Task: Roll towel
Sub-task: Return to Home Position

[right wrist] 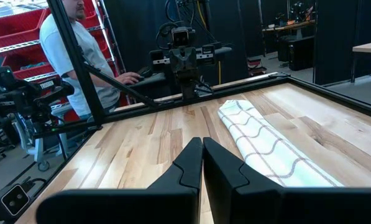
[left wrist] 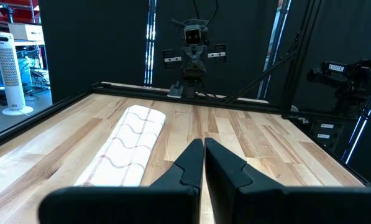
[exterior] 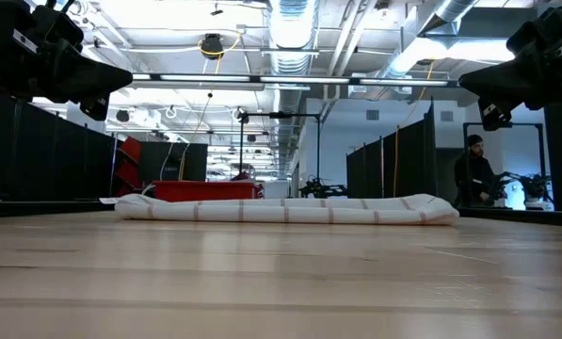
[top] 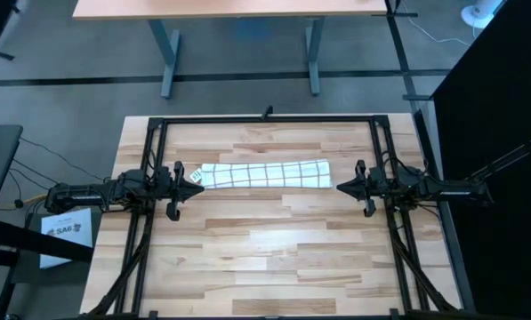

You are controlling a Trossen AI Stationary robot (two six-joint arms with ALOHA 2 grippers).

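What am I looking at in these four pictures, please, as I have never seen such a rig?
It is a robot with two dark arms at a wooden table. One picture looks straight down, one looks level across the tabletop, and two come from cameras on the wrists. The rolled towel lies on the table between the arms. The left gripper and the right gripper hang near its two ends, both shut and holding nothing. A person sits beyond the table.
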